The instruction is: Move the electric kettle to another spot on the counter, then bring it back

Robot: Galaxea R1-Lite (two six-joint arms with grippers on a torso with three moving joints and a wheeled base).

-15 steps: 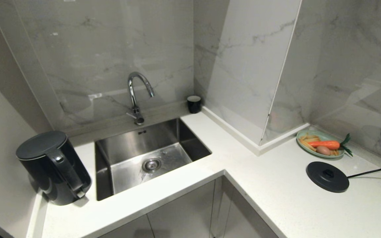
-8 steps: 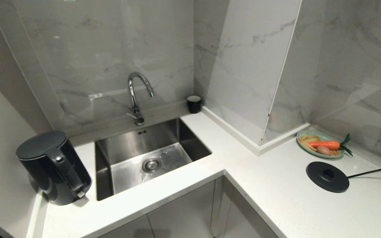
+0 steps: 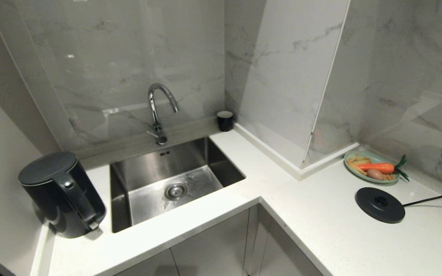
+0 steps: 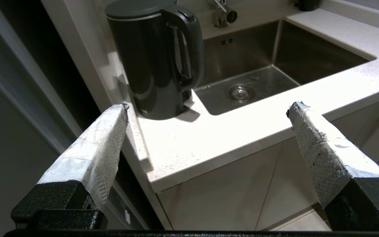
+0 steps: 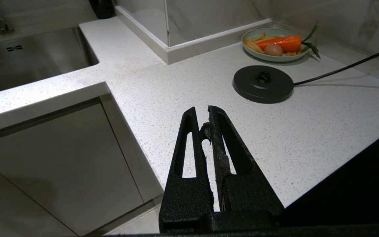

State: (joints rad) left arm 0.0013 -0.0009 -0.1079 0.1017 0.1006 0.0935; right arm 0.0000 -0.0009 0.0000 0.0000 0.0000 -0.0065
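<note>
While the electric kettle (image 3: 61, 193) stands upright at the far left end of the white speckled bench (image 3: 320, 226), just left of the steel sink (image 3: 175, 180), its loop handle faces the sink and its lid is closed. Its round black base disc (image 3: 380, 204) lies well apart on the right stretch of the bench, cord trailing off to the right, near a green plate (image 3: 372, 168) holding a carrot and other food. A small black cup (image 3: 225, 120) sits in the back corner beside the tap (image 3: 159, 111). The left gripper (image 4: 207, 108) hangs off the bench's front edge, its 2 fingers (image 4: 100, 144) spread wide and holding nothing, the kettle beyond them. The right gripper (image 5: 206, 113) hovers over the bench's right stretch, its fingers pressed together, empty.
</note>
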